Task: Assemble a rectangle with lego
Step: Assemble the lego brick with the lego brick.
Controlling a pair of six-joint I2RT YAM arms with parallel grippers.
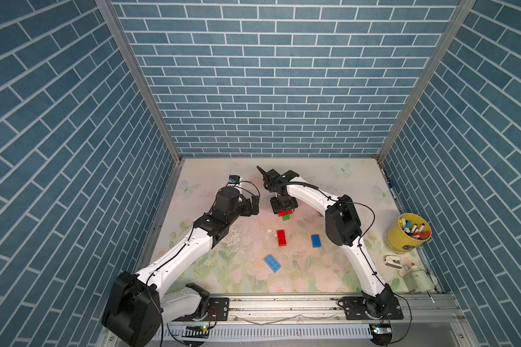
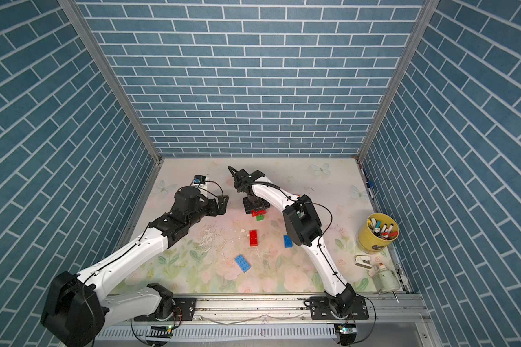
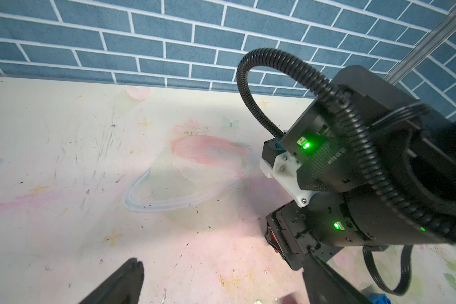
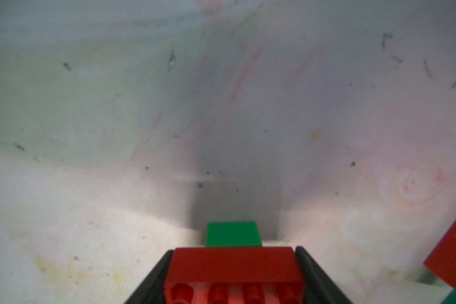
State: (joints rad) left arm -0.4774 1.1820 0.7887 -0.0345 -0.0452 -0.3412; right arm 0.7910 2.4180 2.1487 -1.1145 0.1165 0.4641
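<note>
1. The right gripper (image 1: 284, 211) is clamped on the held red brick (image 4: 233, 265), with a green brick (image 4: 233, 234) touching its far edge. The left gripper (image 1: 254, 205) hangs spread wide and empty just beside it.
2. This looks like the joining step. Next, the pair probably has to be pressed together right there.
3. The blue brick (image 1: 315, 241) and light blue brick (image 1: 272, 263) lie apart, nearer the arm bases.
4. The floral worktop (image 1: 238, 240) is scuffed, blue brick-pattern walls (image 1: 268, 75) enclose it, and a yellow pen cup (image 1: 403, 238) stands at the right.
</note>
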